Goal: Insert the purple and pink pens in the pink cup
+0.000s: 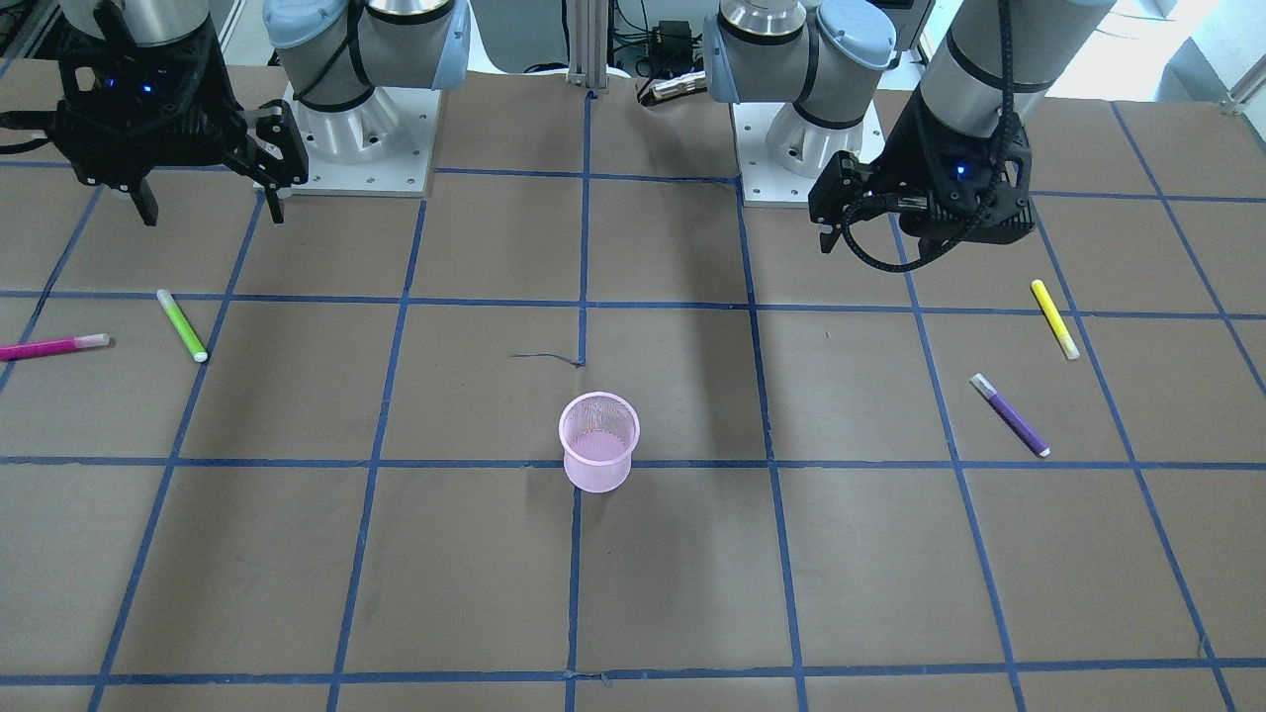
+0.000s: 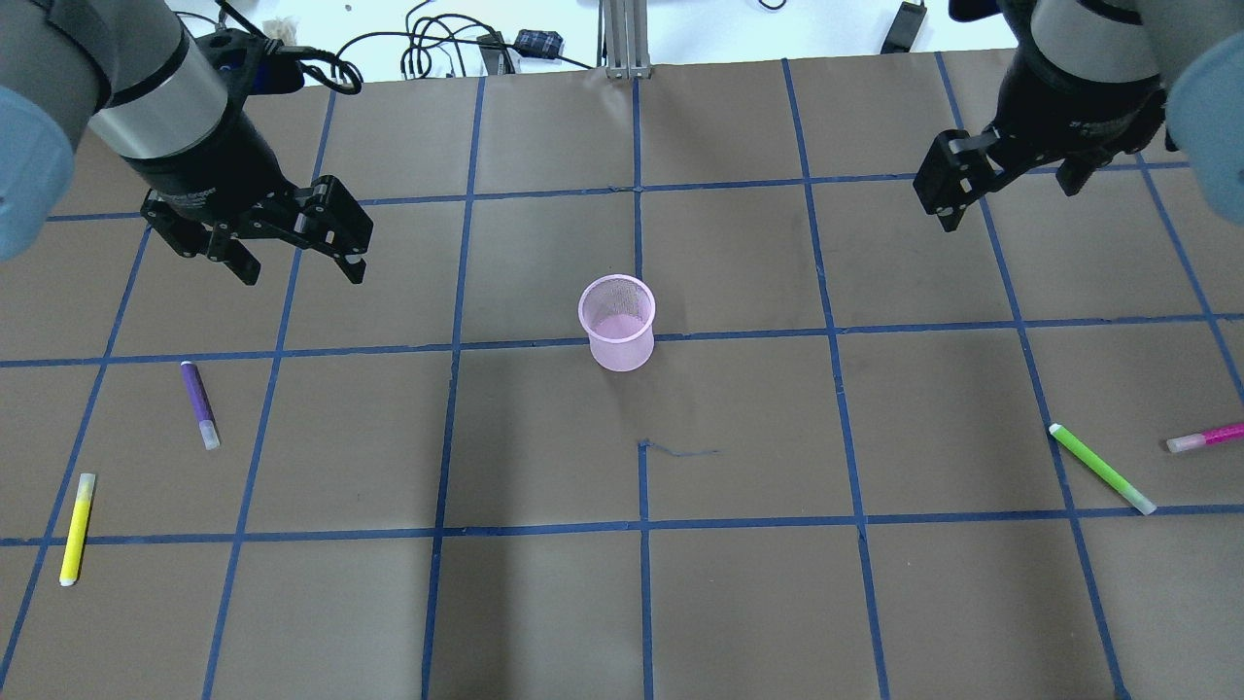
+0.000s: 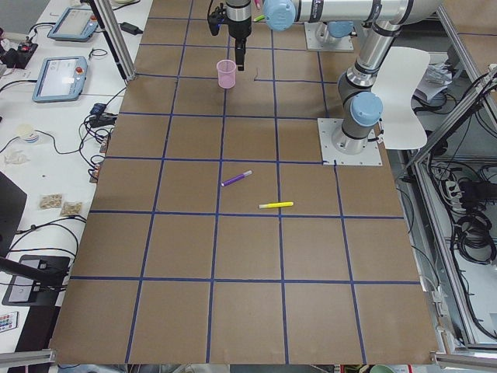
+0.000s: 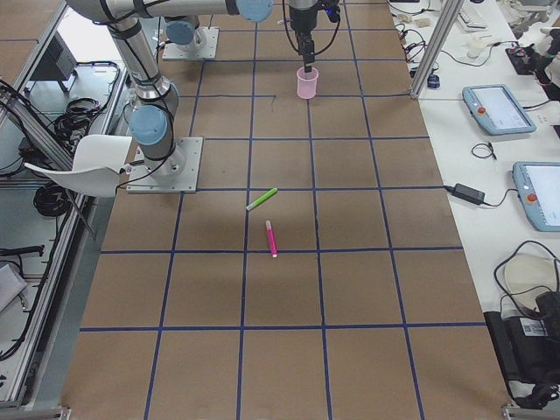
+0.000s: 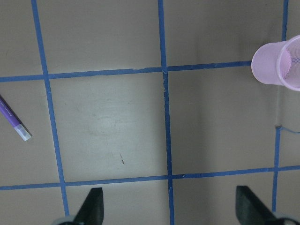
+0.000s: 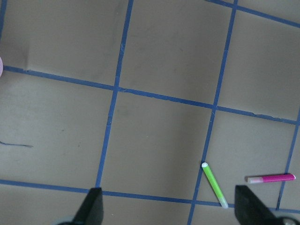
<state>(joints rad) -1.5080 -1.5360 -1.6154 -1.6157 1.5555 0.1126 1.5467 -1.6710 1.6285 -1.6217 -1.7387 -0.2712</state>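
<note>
Upright at the middle of the brown table, on a crossing of blue tape lines: pink cup, mesh-walled, mouth up, empty. Well off to the cup's left, a little nearer the robot than the cup: purple pen, flat on the paper, pale end pointing toward the robot. Farther out from the cup on that same side, and nearer the robot again: yellow pen, well apart from the purple one. Far to the cup's right, well in from the table's edge: pink pen, lying flat, partly cut off in the overhead view. Between it and the cup, near the pink pen but not touching: green pen, lying at a slant. Raised above the table on the cup's left, over the stretch between cup and purple pen: left gripper, fingers spread wide, holding nothing, with the cup and the tip of the purple pen at opposite edges of its wrist view. Raised likewise on the cup's right, over bare paper between cup and green pen: right gripper, fingers also wide apart, grasping nothing, with the green and pink pens low in its wrist view.
</note>
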